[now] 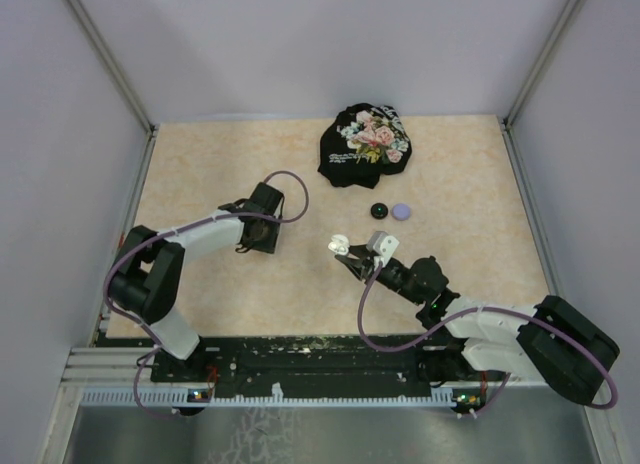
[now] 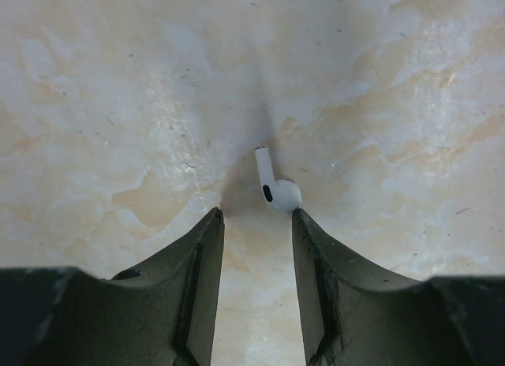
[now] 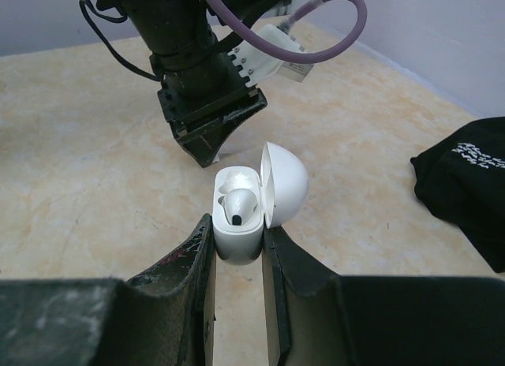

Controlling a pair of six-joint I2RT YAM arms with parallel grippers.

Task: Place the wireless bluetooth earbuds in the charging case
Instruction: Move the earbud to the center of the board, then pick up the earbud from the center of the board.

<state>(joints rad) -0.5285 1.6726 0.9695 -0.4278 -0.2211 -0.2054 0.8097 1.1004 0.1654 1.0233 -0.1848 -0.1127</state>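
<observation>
Two white earbuds lie apart on our rig. One earbud (image 2: 274, 188) lies loose on the mottled beige table (image 2: 118, 106), stem pointing away from the left gripper (image 2: 256, 216). That gripper's jaws stand spread with nothing between them. The bud sits just past their tips, close beside one finger; we cannot tell whether it touches. The other earbud (image 3: 239, 204) is seated in the white charging case (image 3: 237, 248), whose rounded lid (image 3: 284, 181) is swung open to one side. We see the right gripper (image 3: 237, 228) pinching the case by its lower body and holding it upright, with the left gripper's dark fingers just behind it in the right wrist view. From above, a black floral cloth (image 1: 365, 144) lies bunched at the table's far side. Just in front of it, a black puck (image 1: 379, 211) and a lavender puck (image 1: 402, 211) sit side by side.
</observation>
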